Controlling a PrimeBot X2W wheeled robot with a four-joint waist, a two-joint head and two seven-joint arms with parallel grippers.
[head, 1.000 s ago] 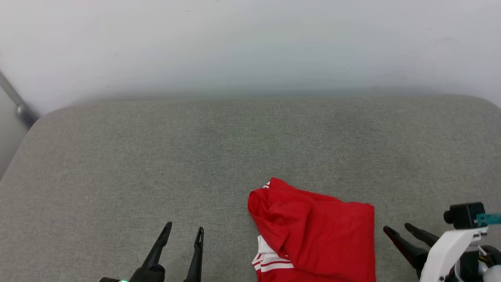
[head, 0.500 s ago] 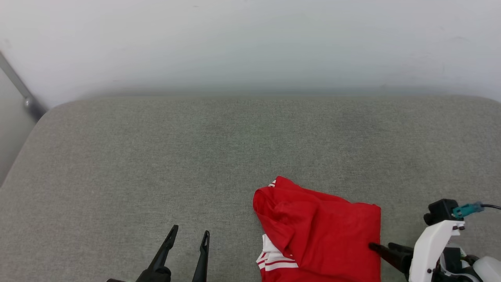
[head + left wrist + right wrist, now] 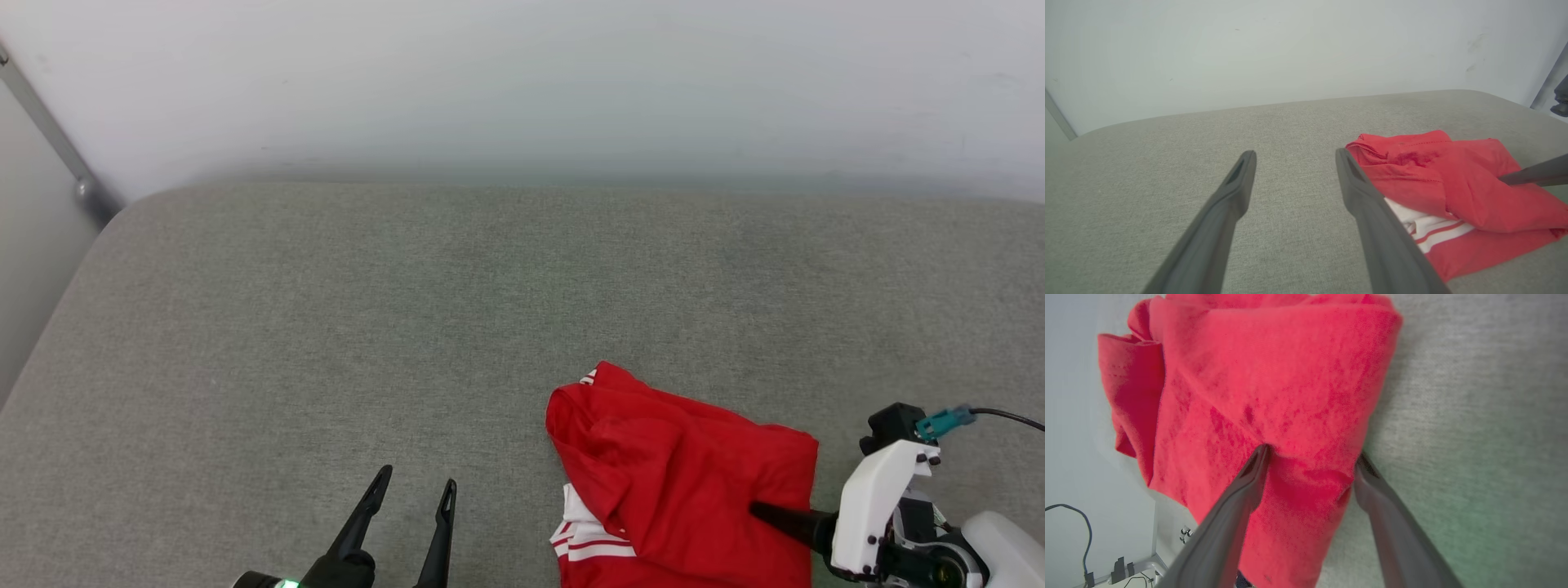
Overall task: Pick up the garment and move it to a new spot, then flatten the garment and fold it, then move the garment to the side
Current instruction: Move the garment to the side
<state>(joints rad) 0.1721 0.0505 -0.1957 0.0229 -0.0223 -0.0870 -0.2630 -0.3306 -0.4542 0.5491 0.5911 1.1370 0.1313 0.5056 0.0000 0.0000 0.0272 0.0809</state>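
The garment (image 3: 686,465) is a red shirt lying folded on the grey cushion, with a white striped sleeve showing at its near left. My right gripper (image 3: 763,514) is open at its right edge. One finger lies on top of the cloth and the other sits at the edge by the cushion, as the right wrist view shows of the garment (image 3: 1274,396) and the right gripper (image 3: 1313,455). My left gripper (image 3: 416,478) stands open with nothing between its fingers, left of the garment (image 3: 1453,183); the left gripper (image 3: 1295,157) does not touch it.
The grey cushion (image 3: 326,327) runs wide to the left and back, ending at a pale wall. A metal bar (image 3: 57,139) slants at the far left. A cable (image 3: 1069,514) hangs past the cushion's edge in the right wrist view.
My right gripper has moved left from beside the garment so that its open fingers now straddle the garment's right edge. The head camera has shifted a little. The left gripper stays put.
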